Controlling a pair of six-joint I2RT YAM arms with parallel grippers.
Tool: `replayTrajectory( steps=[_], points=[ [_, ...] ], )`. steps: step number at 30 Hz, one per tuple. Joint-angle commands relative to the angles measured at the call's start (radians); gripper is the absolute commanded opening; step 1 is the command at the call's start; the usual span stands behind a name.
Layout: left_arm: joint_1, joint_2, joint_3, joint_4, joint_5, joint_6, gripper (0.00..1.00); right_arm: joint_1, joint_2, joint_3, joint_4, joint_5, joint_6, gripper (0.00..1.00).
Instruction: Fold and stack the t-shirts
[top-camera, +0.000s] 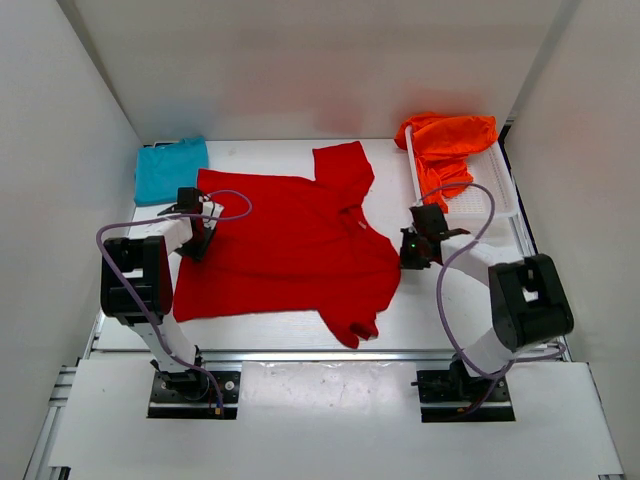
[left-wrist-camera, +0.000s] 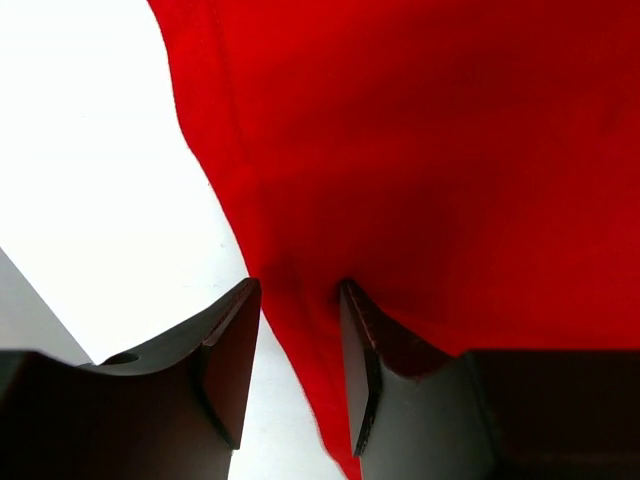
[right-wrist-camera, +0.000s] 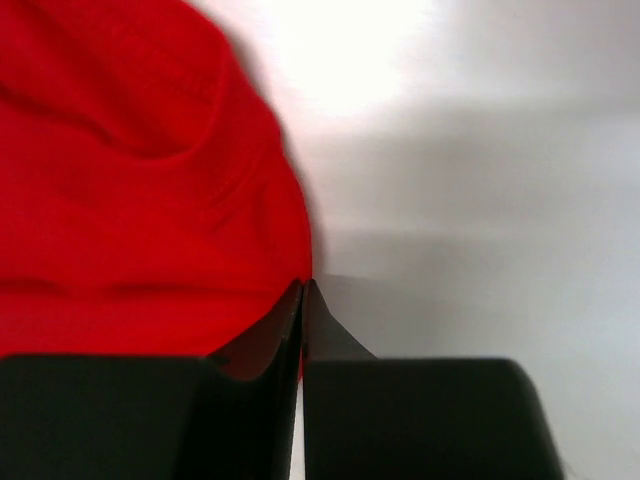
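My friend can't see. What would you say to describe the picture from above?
A red shirt lies spread on a white table, the left gripper at its left edge and the right gripper at its right edge. Far left is a folded teal shirt; far right, an orange shirt heaped on a white basket.

No text, label, brand, number or sign can be read in any view. The red t-shirt (left-wrist-camera: 450, 150), seen between and beyond the fingers (left-wrist-camera: 230, 350), is shown as plain unprinted cloth. No marking can be made out on the dark fingers themselves.
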Motion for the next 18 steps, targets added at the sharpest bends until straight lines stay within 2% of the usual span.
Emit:
replayTrajectory(
  steps=[1,5,6,8,9,13,18],
  points=[
    [0.021,0.046,-0.009,-0.027,-0.011,-0.011,0.48,-0.043,-0.117,-0.070,-0.103,0.095,0.069,0.00],
    [0.033,0.029,-0.022,-0.067,-0.002,-0.015,0.47,-0.078,-0.146,-0.097,-0.157,0.067,0.099,0.01],
    [0.030,0.020,-0.035,-0.074,0.005,-0.012,0.47,-0.079,-0.140,-0.097,-0.155,0.053,0.099,0.06],
    [0.030,0.003,-0.045,-0.093,0.010,-0.011,0.47,-0.087,-0.129,-0.094,-0.171,0.034,0.094,0.26],
    [0.027,-0.006,-0.054,-0.107,0.016,-0.008,0.48,-0.081,-0.128,-0.084,-0.174,0.036,0.093,0.30],
    [-0.007,-0.049,-0.069,-0.147,0.032,-0.008,0.49,-0.014,-0.154,-0.032,-0.192,0.074,0.053,0.34],
    [-0.018,-0.098,-0.051,-0.215,0.036,-0.017,0.50,0.094,-0.160,0.153,-0.183,0.243,-0.070,0.30]
  ],
)
